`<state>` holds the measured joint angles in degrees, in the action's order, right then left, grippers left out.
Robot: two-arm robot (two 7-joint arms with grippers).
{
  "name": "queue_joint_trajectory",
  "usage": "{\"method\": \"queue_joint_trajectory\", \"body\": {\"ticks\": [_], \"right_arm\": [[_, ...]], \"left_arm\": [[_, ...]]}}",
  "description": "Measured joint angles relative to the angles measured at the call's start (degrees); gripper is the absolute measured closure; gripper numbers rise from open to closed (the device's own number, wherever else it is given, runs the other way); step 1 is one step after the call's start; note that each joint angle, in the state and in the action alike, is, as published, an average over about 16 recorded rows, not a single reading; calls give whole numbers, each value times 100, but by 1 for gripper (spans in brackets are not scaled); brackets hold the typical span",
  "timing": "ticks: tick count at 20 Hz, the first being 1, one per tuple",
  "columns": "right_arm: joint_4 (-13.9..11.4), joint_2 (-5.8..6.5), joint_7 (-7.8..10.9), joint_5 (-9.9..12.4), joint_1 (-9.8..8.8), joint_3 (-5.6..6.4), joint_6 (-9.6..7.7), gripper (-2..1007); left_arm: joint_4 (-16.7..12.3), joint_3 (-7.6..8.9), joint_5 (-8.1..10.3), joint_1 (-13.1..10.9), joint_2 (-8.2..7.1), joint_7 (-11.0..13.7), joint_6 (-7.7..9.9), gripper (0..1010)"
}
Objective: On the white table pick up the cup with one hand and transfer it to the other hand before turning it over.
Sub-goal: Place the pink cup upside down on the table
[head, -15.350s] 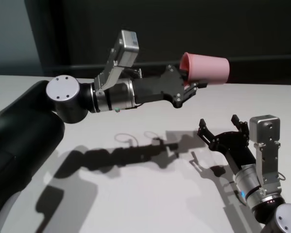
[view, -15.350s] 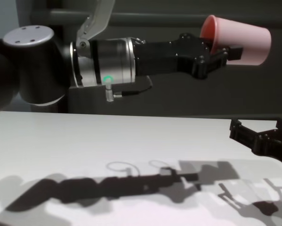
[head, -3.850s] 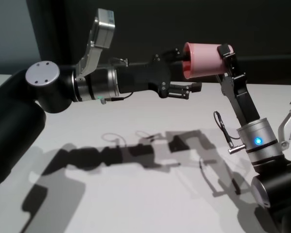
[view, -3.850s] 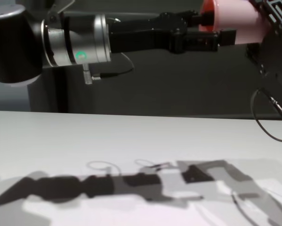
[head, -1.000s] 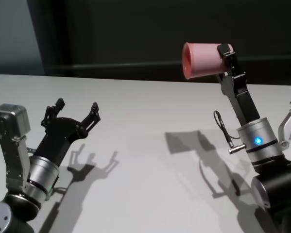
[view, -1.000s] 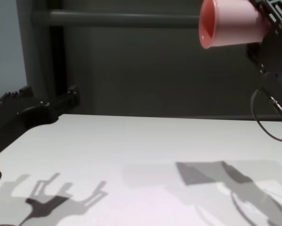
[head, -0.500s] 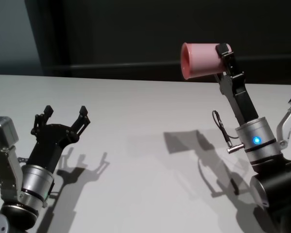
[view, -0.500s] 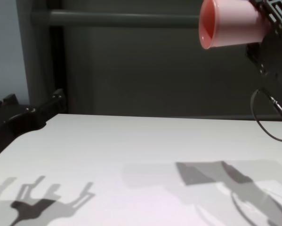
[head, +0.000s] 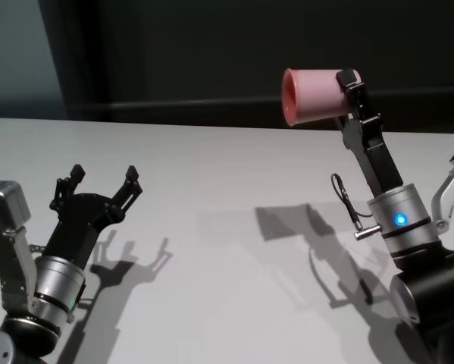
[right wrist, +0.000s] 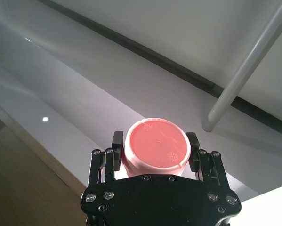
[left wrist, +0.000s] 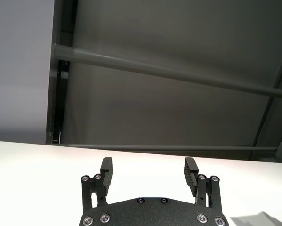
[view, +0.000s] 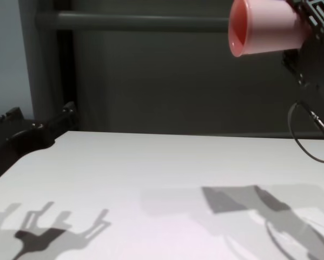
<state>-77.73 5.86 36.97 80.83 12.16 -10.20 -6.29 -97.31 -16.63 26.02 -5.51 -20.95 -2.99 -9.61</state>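
Since the handover, the left gripper (head: 98, 186) has let go and pulled back low to the lower left of the head view, fingers spread. Now the right gripper (head: 351, 89) squeezes the cup (head: 311, 95) high at upper right, on its side above the white table (head: 227, 197). Turning it over seems next; the wrist likely must roll.

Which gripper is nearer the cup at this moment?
Right. The right gripper is clamped on the cup, holding it sideways high over the table. The left gripper is open, low at the far left.
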Motion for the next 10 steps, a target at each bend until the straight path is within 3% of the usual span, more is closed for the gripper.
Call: {"method": "queue_joint_trajectory", "body": {"ticks": [4,10], "right_arm": [[-118,178,-181,-212,-61,-59,107,224],[-395,625,-578,-818,-150,-267,330,224]], "left_arm": [[3,-8,2,11,-7,4,9,7],[5,-14,4,21,-12,10,17,7]]}}
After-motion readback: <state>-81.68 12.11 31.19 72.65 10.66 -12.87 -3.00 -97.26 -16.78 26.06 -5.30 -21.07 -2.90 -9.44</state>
